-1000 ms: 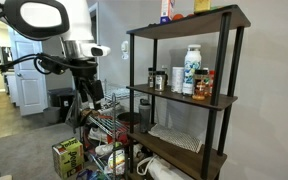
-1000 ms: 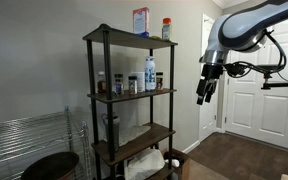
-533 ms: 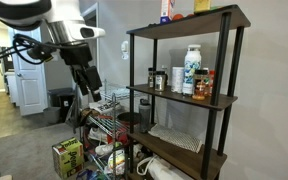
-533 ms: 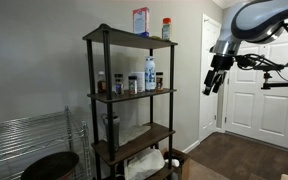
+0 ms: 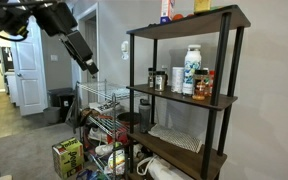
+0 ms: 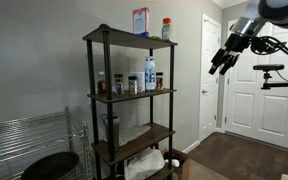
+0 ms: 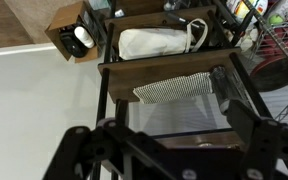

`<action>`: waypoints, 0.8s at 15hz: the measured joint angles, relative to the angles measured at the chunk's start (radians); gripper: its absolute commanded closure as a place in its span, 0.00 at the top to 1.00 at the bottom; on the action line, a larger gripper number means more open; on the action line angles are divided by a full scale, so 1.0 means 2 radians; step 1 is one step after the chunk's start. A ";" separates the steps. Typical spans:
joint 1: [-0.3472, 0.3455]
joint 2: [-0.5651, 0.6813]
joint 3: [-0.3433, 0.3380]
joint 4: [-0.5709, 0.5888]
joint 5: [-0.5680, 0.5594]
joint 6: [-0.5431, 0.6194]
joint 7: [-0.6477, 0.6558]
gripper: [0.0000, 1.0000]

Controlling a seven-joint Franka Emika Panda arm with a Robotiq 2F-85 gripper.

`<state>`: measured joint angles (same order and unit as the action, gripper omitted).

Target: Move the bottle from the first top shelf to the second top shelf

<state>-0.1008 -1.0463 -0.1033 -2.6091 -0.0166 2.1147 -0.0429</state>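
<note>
Rack and shelves: a black-framed rack with dark wooden boards is seen in both exterior views. The top shelf [image 6: 124, 38] [image 5: 209, 18] carries a box [image 6: 141, 20] and the bottle [image 6: 166, 29], both upright and set near each other toward one end of the board. The bottle is yellow-green with an orange cap. In the exterior view where the rack stands at the right, the items on that board are cut off by the upper edge.

Second shelf [image 6: 134, 97] [image 5: 169, 96]: several small jars, a tall white bottle [image 5: 192, 70] [image 6: 150, 73] and a red-capped jar [image 5: 206, 85] just beside it are noted.

Gripper [image 6: 214, 70] [image 5: 91, 68] [image 7: 164, 150]: it is held in the air well apart from the rack, at a height between the two upper boards, and is tilted with its fingers pointing down. In an exterior view it is seen in front of a white door [image 6: 249, 90]. In the wrist view the fingers [image 7: 79, 150] are spread wide with nothing between them, so the jaws are recorded as released and empty.

Wrist view: the lower boards are looked down upon. A striped cloth [image 7: 174, 88] lies on one board, and a white bag [image 7: 159, 42] on the board beneath.
</note>
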 measured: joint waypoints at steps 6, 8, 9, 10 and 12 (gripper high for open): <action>-0.026 0.000 0.006 0.000 0.000 0.089 0.066 1.00; -0.034 0.000 0.009 -0.001 0.000 0.119 0.086 1.00; -0.037 0.000 0.010 -0.003 0.001 0.136 0.096 1.00; -0.042 0.000 0.011 -0.005 0.002 0.153 0.106 1.00; -0.051 0.000 0.015 -0.012 0.003 0.186 0.124 1.00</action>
<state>-0.2034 -1.0465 -0.0733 -2.6326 -0.0113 2.4873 0.2053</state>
